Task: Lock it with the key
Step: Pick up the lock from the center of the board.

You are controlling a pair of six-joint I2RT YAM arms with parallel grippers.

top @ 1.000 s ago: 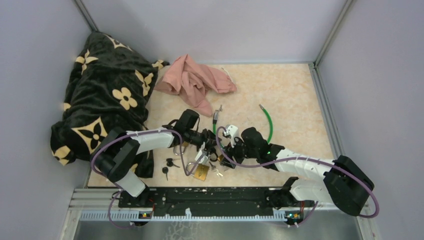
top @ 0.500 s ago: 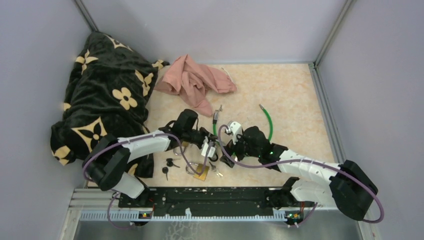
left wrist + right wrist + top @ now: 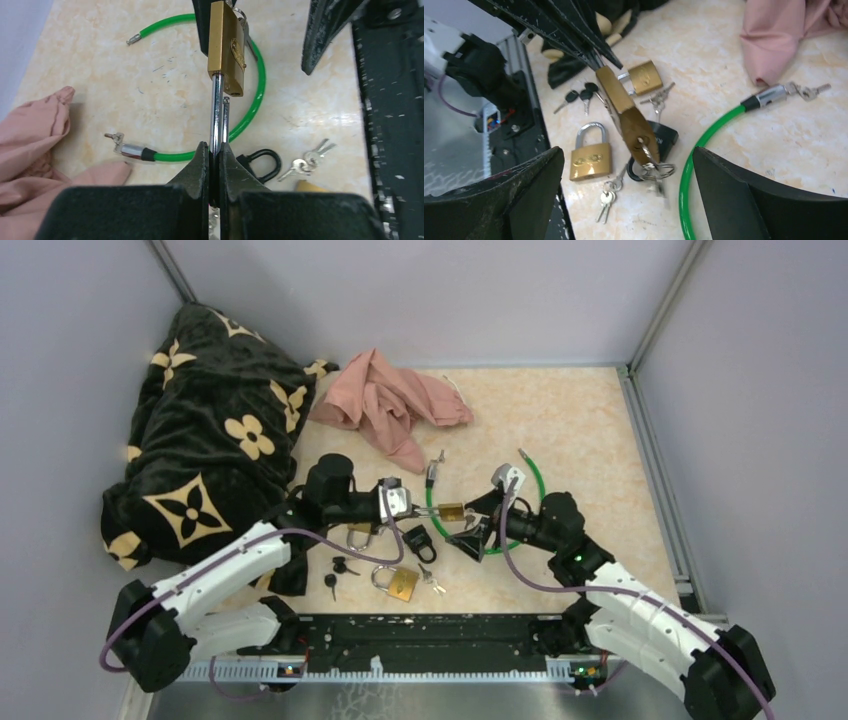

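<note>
My left gripper (image 3: 214, 150) is shut on the steel shackle (image 3: 216, 115) of a brass padlock (image 3: 226, 55) and holds it in the air above the floor. The shackle is drawn out of the body, one leg free. A key (image 3: 644, 150) sits in the padlock's bottom, and its ring (image 3: 656, 171) hangs loose. My right gripper (image 3: 628, 165) is open, its jaws wide apart on either side of the padlock's key end and touching nothing. In the top view the padlock (image 3: 450, 511) lies level between the left gripper (image 3: 415, 508) and the right gripper (image 3: 478, 524).
On the floor lie a second brass padlock (image 3: 591, 160), a third (image 3: 646, 76), a black padlock (image 3: 420, 542), a silver key bunch (image 3: 606, 197), black-headed keys (image 3: 338, 570) and a green cable lock (image 3: 538, 485). A pink cloth (image 3: 385, 400) and a black flowered blanket (image 3: 210, 430) lie behind.
My left gripper has carried the padlock up and back from the floor clutter. My right gripper has risen and now stands open around the key end.
</note>
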